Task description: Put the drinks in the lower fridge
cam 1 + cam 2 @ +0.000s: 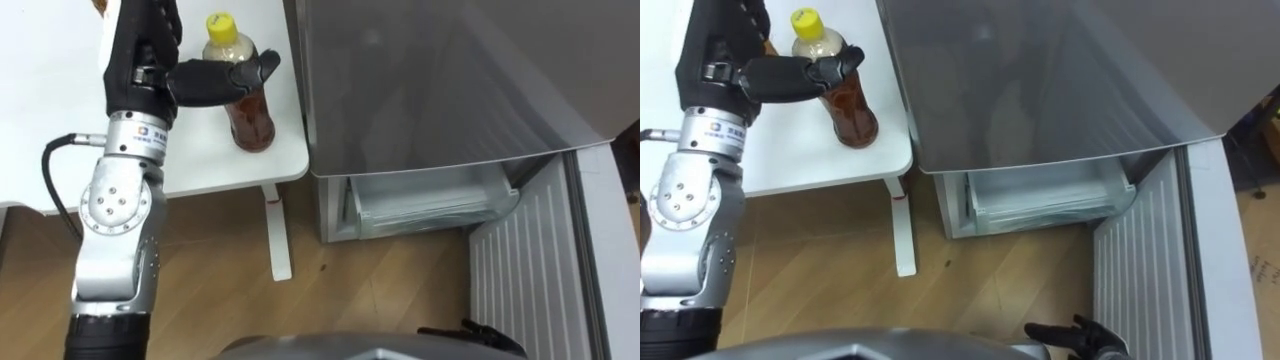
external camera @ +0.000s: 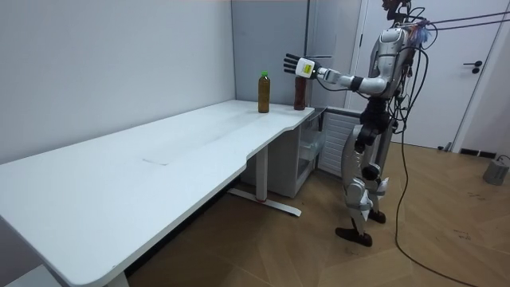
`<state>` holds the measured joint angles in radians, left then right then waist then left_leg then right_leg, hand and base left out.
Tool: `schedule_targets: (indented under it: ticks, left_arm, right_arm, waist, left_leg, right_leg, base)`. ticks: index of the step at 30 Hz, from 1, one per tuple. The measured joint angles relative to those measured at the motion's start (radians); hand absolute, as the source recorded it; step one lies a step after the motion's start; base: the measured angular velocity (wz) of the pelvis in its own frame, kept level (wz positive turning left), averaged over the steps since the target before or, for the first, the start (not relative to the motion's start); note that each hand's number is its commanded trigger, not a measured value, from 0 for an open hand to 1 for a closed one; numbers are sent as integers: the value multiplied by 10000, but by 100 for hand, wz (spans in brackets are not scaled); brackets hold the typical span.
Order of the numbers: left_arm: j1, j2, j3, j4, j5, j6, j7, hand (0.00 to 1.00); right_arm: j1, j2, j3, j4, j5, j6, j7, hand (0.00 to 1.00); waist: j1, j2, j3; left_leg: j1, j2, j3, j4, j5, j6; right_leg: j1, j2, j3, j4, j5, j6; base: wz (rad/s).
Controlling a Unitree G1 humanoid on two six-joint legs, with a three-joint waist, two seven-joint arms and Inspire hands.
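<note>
White table point(image 1: 40, 120) on the left carries both drinks: a green-capped bottle point(image 2: 264, 94) further along, and nearer the fridge a yellow-capped bottle point(image 1: 252, 120) of brown tea, upright by the table's corner. The left hand point(image 1: 150, 45) is at this nearer bottle, with its thumb laid across the bottle's shoulder. In the room view its fingers are straight and spread, so the grasp looks unfinished. To the right stands the grey fridge point(image 1: 430, 80) with its lower door point(image 1: 525, 265) swung open and a clear drawer point(image 1: 430, 205) showing no drinks inside. The right hand point(image 1: 1075, 335) hangs low by the door, fingers loosely apart. By my reading the task has barely begun: neither bottle is lifted, and both remain to be carried down
</note>
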<state>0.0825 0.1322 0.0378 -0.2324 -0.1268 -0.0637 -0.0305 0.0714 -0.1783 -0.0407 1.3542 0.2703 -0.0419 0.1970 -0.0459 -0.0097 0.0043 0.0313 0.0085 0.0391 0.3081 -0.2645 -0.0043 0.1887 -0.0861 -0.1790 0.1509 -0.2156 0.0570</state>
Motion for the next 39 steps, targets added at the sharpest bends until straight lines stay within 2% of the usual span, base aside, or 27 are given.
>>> schedule_targets:
  ticks: [8, 17, 26, 33, 39]
  left_arm:
    - [5, -4, -3, 261, -1, 213, -22, 0]
    - [9, -4, -4, 562, -47, 220, -220, 0]
    - [118, -2, -5, 769, -591, 233, -269, 0]
    - [282, 1, -10, 781, -889, 505, -284, 0]
    - [282, 42, -70, 1147, -1233, 591, -275, 0]
  right_arm:
    - [21, 21, -16, -1, 1, 4, -9, 0]
    - [-23, 19, -17, -37, -2, 163, -11, 0]
    - [-36, 15, -25, -37, -10, 225, 34, 0]
    - [-71, 24, -23, -38, -9, 359, 33, 0]
    - [-123, 22, -18, -94, 5, 437, 26, 0]
  waist:
    - [-7, -19, -10]
    - [-7, -26, -21]
    - [-40, -40, -22]
    - [-68, -56, -15]
    - [-123, -58, -9]
  left_leg:
    - [-1, 3, 25, -8, 0, 0]
    - [-2, 3, 28, -33, 0, 0]
    - [36, 2, 38, 7, 0, 0]
    - [57, 4, 48, 17, 1, 0]
    - [49, 6, 58, 36, 1, 1]
  right_leg:
    - [-6, 1, 30, 2, 0, 0]
    - [3, 1, 29, 14, 0, 0]
    - [16, -6, 13, 13, 0, 0]
    - [28, -6, 14, 14, 0, 0]
    - [46, -6, 14, 24, 0, 0]
  base:
    - [0]
    - [0]
    - [0]
    - [0]
    - [0]
